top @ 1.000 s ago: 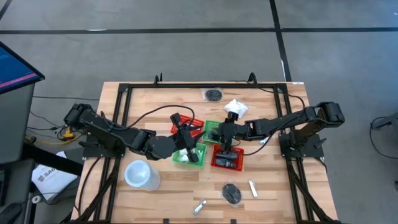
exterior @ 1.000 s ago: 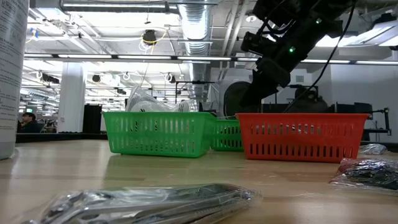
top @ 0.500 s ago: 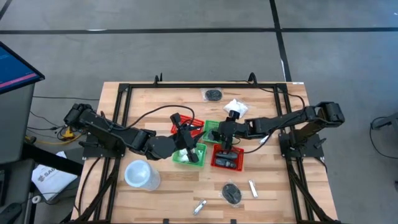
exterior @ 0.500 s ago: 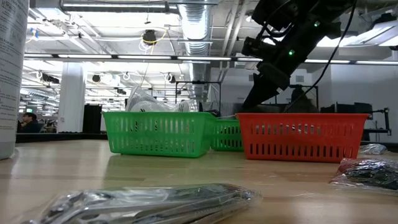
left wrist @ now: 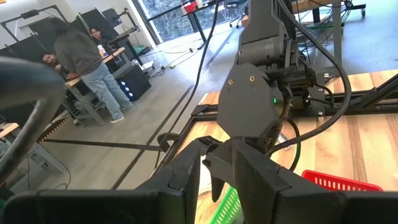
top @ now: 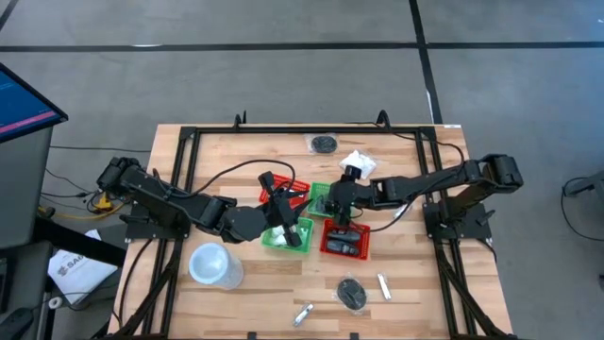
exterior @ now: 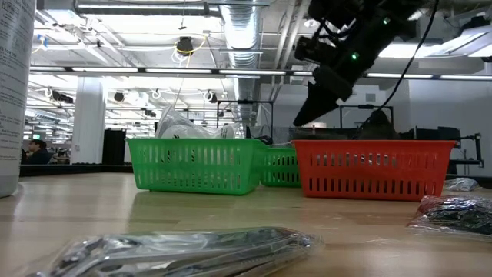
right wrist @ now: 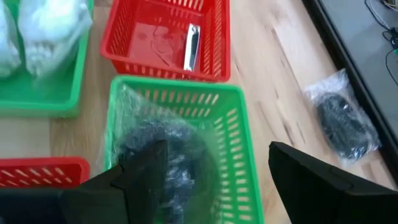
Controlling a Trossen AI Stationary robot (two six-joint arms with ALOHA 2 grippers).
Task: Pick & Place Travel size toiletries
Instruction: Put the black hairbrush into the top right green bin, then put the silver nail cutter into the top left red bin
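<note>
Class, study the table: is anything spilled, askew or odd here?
Nothing spilled or damaged. Several toiletries still lie loose outside the baskets: a black bundle, a white packet, another black bundle and two silvery tubes.

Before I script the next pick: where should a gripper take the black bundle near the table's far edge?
Judging from above, come straight down on the black bundle and pinch its dark round middle; it lies flat, apart from the white packet, with loose clear wrap around it.

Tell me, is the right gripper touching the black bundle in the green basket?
Apart. In the right wrist view the open right gripper hangs above the black bundle lying in the green basket.
</note>
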